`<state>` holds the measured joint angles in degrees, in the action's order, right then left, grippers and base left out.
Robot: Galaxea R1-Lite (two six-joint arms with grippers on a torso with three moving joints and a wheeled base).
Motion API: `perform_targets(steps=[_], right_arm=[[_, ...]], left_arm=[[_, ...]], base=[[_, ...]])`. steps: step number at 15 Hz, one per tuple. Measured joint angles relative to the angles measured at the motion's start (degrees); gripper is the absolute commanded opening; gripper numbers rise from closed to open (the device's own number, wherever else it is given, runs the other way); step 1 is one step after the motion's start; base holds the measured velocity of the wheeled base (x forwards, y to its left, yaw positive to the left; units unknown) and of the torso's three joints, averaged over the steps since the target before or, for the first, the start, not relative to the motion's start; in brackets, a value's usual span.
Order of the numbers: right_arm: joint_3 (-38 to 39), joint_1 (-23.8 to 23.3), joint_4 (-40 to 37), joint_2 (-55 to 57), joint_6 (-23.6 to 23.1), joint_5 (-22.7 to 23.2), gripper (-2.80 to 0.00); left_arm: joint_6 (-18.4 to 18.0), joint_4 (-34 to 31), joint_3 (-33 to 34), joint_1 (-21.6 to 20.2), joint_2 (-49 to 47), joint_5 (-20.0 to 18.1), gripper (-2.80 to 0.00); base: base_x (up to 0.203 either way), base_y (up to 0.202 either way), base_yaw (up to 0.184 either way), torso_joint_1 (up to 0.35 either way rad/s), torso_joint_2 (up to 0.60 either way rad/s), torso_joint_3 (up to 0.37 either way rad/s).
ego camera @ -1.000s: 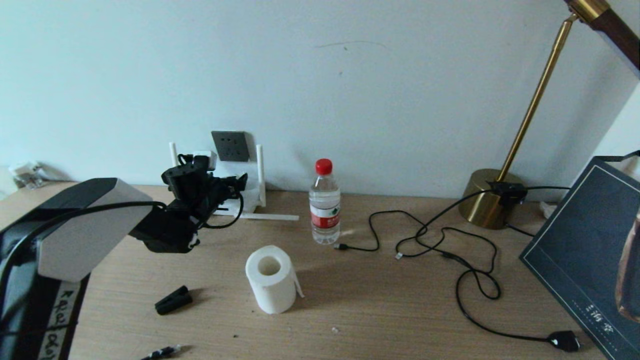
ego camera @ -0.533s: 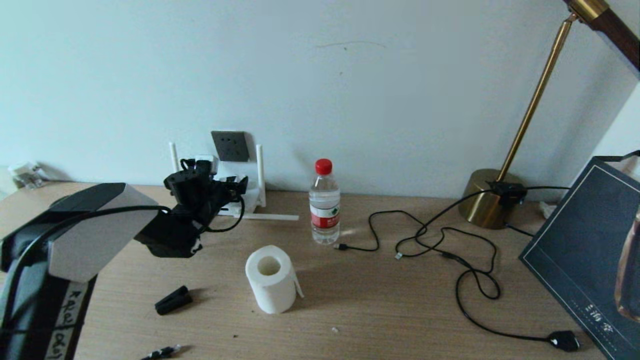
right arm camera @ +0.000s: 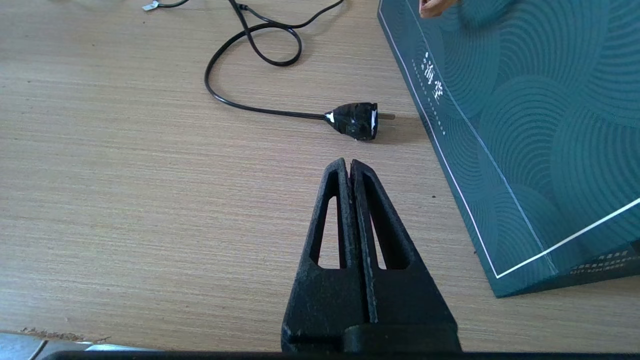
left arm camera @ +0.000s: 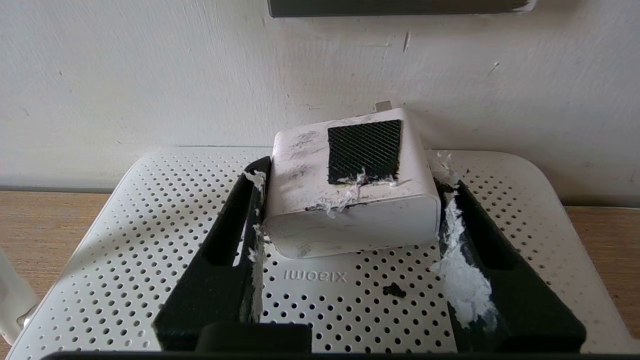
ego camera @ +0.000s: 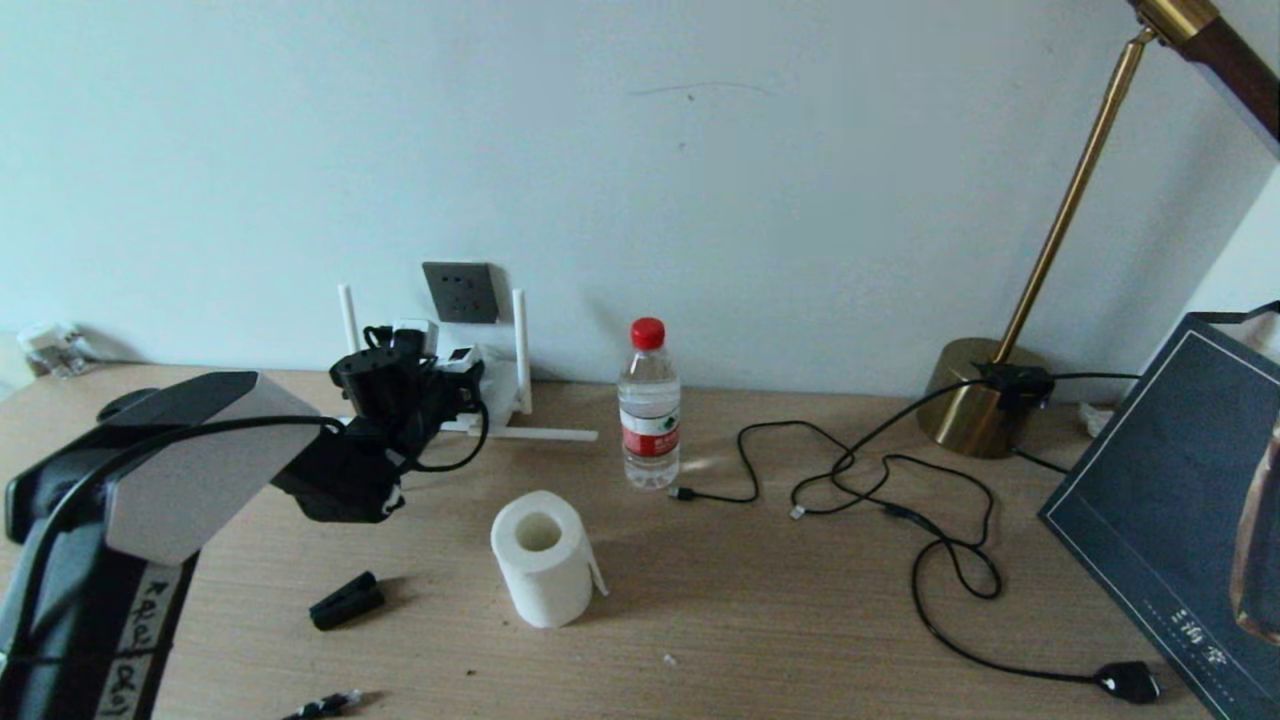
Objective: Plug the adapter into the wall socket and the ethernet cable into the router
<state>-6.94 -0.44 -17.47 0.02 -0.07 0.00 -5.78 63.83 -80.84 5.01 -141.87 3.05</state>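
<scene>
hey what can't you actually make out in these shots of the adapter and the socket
- Adapter prongs: left wrist view, mostly hidden behind its own body in the left claw.
- Wall socket: left wrist view, cut off by the top edge.
- Router ports: head view, blocked by the left arm.
- Ethernet cable: not identifiable in any view.
</scene>
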Motion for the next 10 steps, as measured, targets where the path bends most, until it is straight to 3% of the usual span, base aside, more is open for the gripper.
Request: perform_targets(steps=[6,10], right_arm=[[0.00,0.00,-0.01,0.00,-0.02,0.00,-2.80],[0.00,0.00,0.00,0.00,-0.04,0.00,-2.80]], left_arm=[[0.00,-2.93,9.12,-0.06,13.08,-0.30,-2.80],[0.24,-13.26,23.58,-0.11,33.49,-2.27,-2.80]], base=[[0.000,0.000,0.000,0.000,0.00,0.000],[0.000,0.000,0.000,0.000,0.00,0.000]])
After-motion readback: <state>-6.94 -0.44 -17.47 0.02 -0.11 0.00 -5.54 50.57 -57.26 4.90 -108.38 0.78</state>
